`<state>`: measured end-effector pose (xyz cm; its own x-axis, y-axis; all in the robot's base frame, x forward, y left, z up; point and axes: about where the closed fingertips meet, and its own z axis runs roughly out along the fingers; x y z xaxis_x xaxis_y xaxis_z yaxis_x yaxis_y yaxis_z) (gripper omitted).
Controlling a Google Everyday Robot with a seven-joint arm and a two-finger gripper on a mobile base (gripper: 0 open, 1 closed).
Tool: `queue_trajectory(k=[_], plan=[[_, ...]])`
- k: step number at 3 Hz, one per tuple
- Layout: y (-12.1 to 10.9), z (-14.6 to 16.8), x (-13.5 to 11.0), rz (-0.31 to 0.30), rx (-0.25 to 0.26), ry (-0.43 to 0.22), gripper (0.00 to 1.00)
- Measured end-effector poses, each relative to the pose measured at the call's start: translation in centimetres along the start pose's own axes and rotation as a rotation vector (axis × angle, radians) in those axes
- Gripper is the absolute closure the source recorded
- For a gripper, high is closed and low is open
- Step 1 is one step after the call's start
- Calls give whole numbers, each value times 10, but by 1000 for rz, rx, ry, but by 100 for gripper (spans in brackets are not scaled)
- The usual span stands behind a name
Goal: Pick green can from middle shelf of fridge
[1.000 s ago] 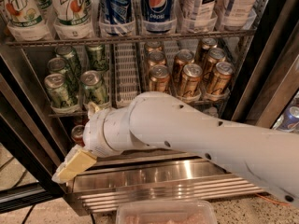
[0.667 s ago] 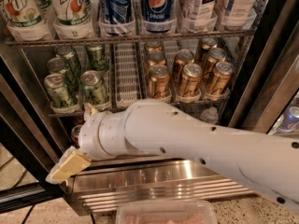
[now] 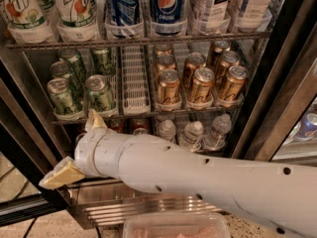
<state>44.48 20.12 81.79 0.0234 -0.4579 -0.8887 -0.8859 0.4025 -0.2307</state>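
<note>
Noted green can (image 3: 100,93) upright at front left of middle shelf (image 3: 136,90) inside fridge (image 3: 124,205), untouched. Found gripper (image 3: 68,149) just below that shelf's front edge, fingers (image 3: 94,120) spread apart, holding nothing. Judged early stage: reach, grasp and withdrawal outstanding.

The gripper (image 3: 67,148) is at the lower left of the fridge (image 3: 277,98), just below the front edge of the middle shelf (image 3: 134,86). Its two tan fingers (image 3: 94,122) are spread wide with nothing between them. The upper finger points up beneath the front green can (image 3: 100,92); gold cans (image 3: 200,86) occupy the right lanes, and soda bottles (image 3: 166,6) stand on the rack above.
</note>
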Motion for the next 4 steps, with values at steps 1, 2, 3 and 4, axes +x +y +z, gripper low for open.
queue_trajectory(k=[1,2,3,4], plan=[[-2,1,0,4,113,-12,0],[-12,5,-4,24,213,-52,0],[-18,12,-6,74,298,-105,0],[-20,23,-9,117,347,-153,0]])
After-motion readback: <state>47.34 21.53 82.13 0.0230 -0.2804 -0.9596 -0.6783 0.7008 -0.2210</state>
